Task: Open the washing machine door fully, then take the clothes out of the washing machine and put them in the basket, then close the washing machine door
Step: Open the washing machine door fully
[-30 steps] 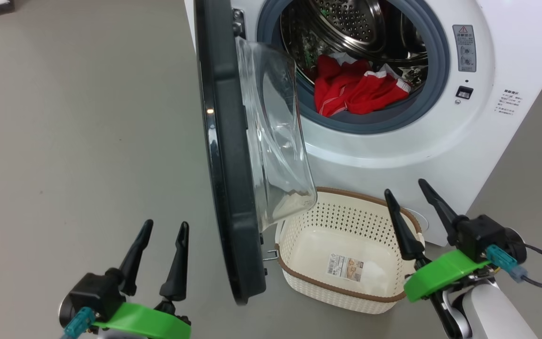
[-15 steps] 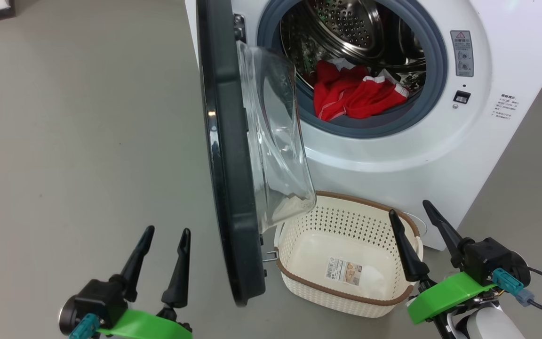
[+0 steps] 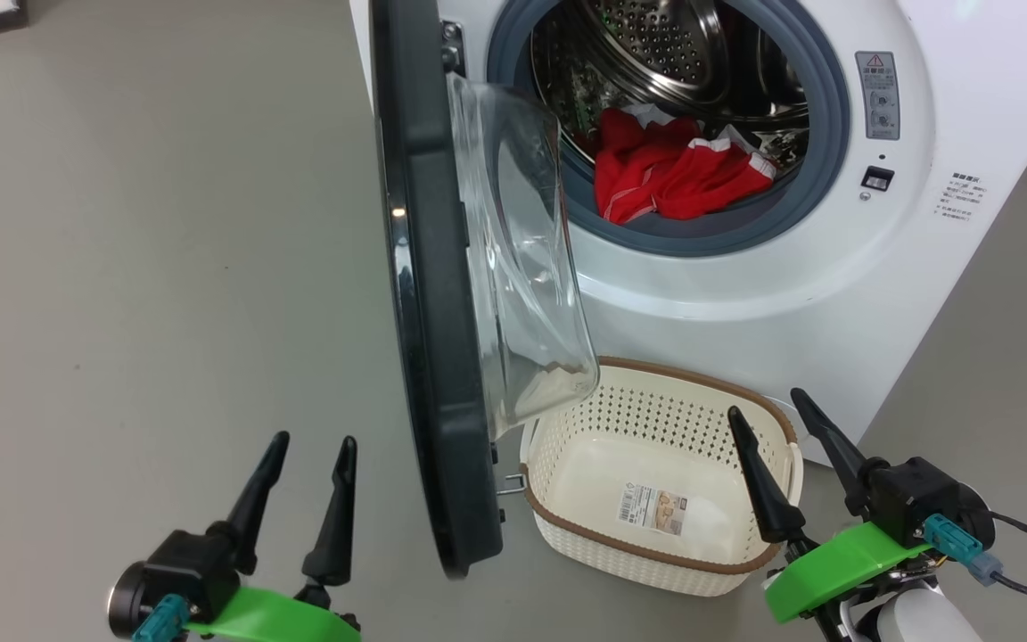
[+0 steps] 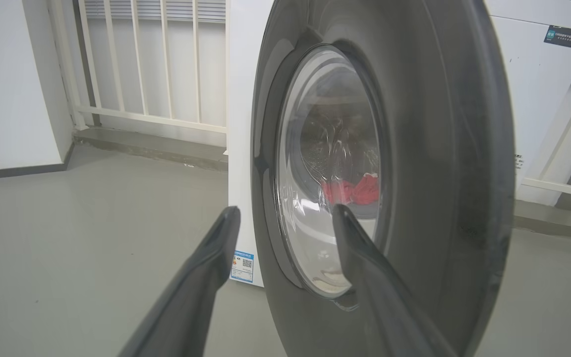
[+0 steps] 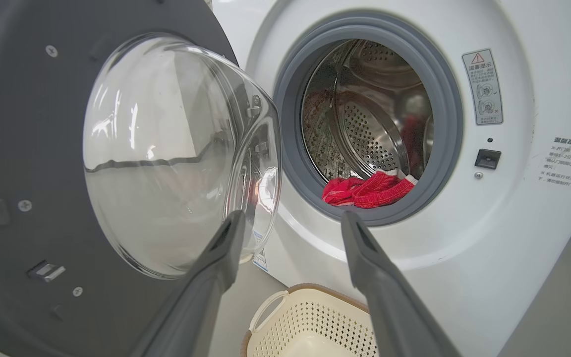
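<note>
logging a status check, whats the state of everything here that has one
washing machine door: open, swung out, its edge facing the robot
washing machine: drum exposed, still loaded
clothes: bunched at the drum's front, not yet taken out
basket: upright on the floor, empty apart from a paper label
left tool: open, empty, apart from the door
right tool: open, empty

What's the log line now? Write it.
door open; clothes in drum; basket empty; left gripper open; right gripper open
</note>
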